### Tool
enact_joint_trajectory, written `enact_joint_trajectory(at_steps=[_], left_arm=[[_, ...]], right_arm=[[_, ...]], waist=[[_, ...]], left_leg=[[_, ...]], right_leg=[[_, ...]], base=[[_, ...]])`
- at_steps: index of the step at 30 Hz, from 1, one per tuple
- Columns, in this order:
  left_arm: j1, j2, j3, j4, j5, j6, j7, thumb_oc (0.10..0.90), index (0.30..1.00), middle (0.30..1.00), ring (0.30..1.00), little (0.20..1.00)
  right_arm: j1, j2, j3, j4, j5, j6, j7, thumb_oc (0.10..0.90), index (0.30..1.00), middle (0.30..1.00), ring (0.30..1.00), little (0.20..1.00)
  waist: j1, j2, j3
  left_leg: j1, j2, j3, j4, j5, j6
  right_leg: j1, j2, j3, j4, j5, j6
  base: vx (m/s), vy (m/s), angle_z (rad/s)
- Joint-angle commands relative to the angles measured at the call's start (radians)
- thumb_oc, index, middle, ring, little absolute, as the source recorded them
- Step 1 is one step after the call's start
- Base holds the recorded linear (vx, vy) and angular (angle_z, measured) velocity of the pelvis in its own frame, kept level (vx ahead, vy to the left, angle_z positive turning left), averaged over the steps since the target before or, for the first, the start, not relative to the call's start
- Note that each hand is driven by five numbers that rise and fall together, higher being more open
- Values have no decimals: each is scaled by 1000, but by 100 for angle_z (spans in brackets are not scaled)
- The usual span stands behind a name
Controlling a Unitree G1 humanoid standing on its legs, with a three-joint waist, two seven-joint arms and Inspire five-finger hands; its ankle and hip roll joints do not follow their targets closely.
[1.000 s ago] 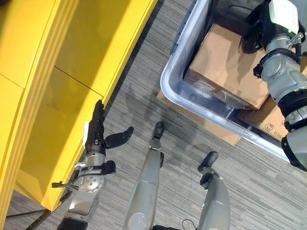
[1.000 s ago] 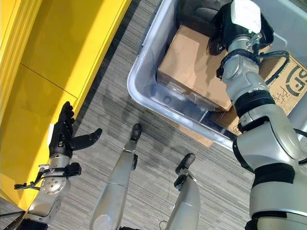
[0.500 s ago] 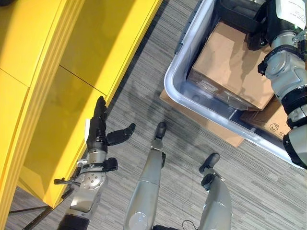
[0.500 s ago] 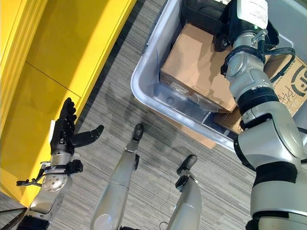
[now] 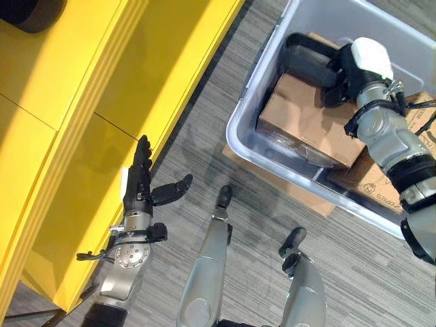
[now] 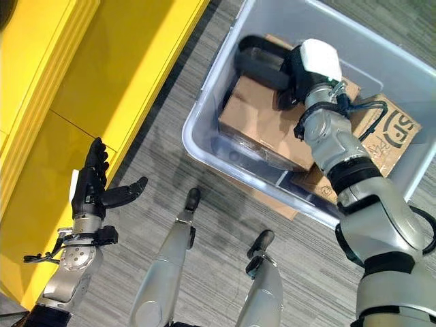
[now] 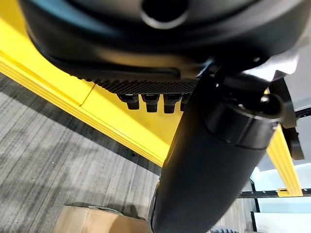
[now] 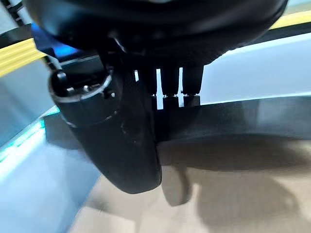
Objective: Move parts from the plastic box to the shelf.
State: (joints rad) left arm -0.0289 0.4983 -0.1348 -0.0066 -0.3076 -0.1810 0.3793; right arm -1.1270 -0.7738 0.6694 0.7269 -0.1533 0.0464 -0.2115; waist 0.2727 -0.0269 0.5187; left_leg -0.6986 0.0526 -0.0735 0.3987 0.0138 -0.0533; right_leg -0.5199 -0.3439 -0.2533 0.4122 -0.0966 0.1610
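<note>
A clear grey plastic box (image 5: 253, 82) stands on the floor at the upper right. Inside it a long curved black part (image 5: 308, 61) is held up over a brown carton (image 5: 310, 119). My right hand (image 6: 291, 69) reaches into the box and grips the black part (image 8: 252, 124). The yellow shelf (image 5: 82, 102) runs along the left. My left hand (image 5: 140, 184) hovers beside the shelf's front, open and holding nothing, with its thumb out to the side.
A second printed carton (image 6: 385, 129) sits in the box's right half. A flat cardboard sheet (image 5: 289, 182) lies under the box on the grey carpet. A dark round object (image 5: 30, 10) rests on the shelf at the top left.
The camera has tipped, so more of the box's far side shows. My right hand has closed on the black part inside the box. The left hand has kept its place.
</note>
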Motion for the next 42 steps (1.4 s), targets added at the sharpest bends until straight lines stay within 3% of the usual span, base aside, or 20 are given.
enact_joint_trajectory(at_steps=[1,4,5,14,20,26,30,42], left_arm=[[-2,68,59,-72,22,-55,-8,900,1000,1000,1000,1000],[11,72,68,-73,23,-46,-22,900,1000,1000,1000,1000],[17,73,82,-69,29,-37,-36,900,1000,1000,1000,1000],[25,122,166,-52,87,-25,-58,900,1000,1000,1000,1000],[12,148,206,-34,122,-25,-72,900,1000,1000,1000,1000],[16,163,226,-23,128,-30,-93,900,1000,1000,1000,1000],[29,172,234,-66,118,-45,-135,900,1000,1000,1000,1000],[-73,198,186,-70,93,-72,-162,900,1000,1000,1000,1000]], right_arm=[[5,-16,-53,-63,38,-46,6,400,300,300,300,300],[59,-31,-90,-121,46,-53,18,400,300,300,300,300],[105,-43,-118,-182,58,-63,35,400,300,300,300,300],[319,-147,-258,-496,149,-114,120,400,300,300,300,300],[464,-192,-362,-656,212,-145,174,400,300,300,300,300],[503,-186,-394,-712,244,-158,203,400,300,300,300,300],[512,-163,-412,-723,263,-168,221,400,300,300,300,300],[393,-76,-312,-670,279,-184,224,400,300,300,300,300]], waist=[[-3,-30,-1],[-1,-40,-14],[-7,-45,-31],[-41,-102,-135],[-87,-110,-234],[-124,-97,-323],[-159,-66,-402],[-218,-22,-483]], left_leg=[[-21,20,-18,71,-96,5],[10,26,-22,54,-89,2],[36,35,-21,23,-50,5],[225,100,-7,-150,31,-32],[337,146,11,-256,83,-60],[437,191,43,-337,122,-81],[534,222,81,-408,142,-94],[627,254,147,-486,168,-115]], right_leg=[[238,17,-16,-69,-84,10],[269,18,-26,-85,-83,9],[285,21,-40,-101,-65,4],[415,67,-49,-223,-31,9],[500,93,-46,-299,-12,13],[549,121,-14,-343,4,11],[589,144,25,-370,3,7],[625,164,79,-447,39,10]], base=[[-13,-79,0],[-34,-59,-2],[-89,-39,-6],[-37,-95,-11],[-7,-71,-8],[-5,-62,-16],[-9,-48,-21],[-37,-16,-21]])
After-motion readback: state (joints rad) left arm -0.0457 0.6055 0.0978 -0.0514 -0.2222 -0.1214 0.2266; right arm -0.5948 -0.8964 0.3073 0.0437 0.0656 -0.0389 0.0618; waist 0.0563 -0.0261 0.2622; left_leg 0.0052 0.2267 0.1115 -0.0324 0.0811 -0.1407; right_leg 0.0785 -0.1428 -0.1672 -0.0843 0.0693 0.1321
